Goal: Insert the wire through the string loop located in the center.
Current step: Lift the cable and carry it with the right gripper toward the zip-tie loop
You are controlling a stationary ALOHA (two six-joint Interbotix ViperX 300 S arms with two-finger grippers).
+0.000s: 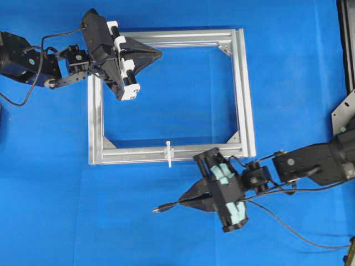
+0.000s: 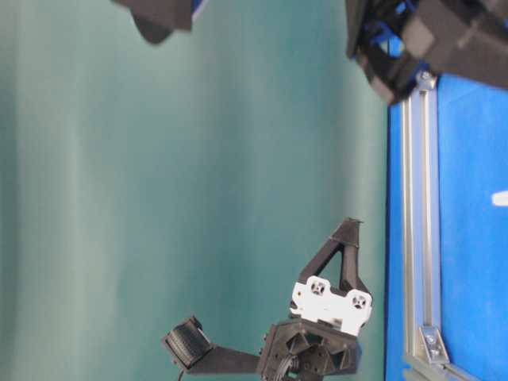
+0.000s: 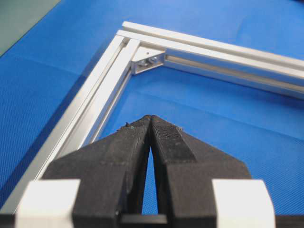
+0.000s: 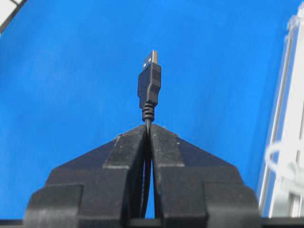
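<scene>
1. The right gripper (image 4: 149, 127) pinches the wire (image 4: 149, 85), plug jutting just ahead of its fingertips, over the blue mat (image 1: 50, 188).
2. The string loop (image 1: 168, 152) stands on the aluminium frame (image 1: 244, 94), beside that gripper.
3. The left gripper (image 3: 151, 118) is pressed together, empty, above the frame's inside.
4. A green wall (image 2: 159, 198) backs the table.

From table level, turned sideways, I see the left pincer (image 2: 349, 226) at the bottom, its tips together, hanging near the silver frame (image 2: 413, 238) on the blue surface (image 2: 468, 262). Dark arm parts (image 2: 429, 36) fill the top.
</scene>
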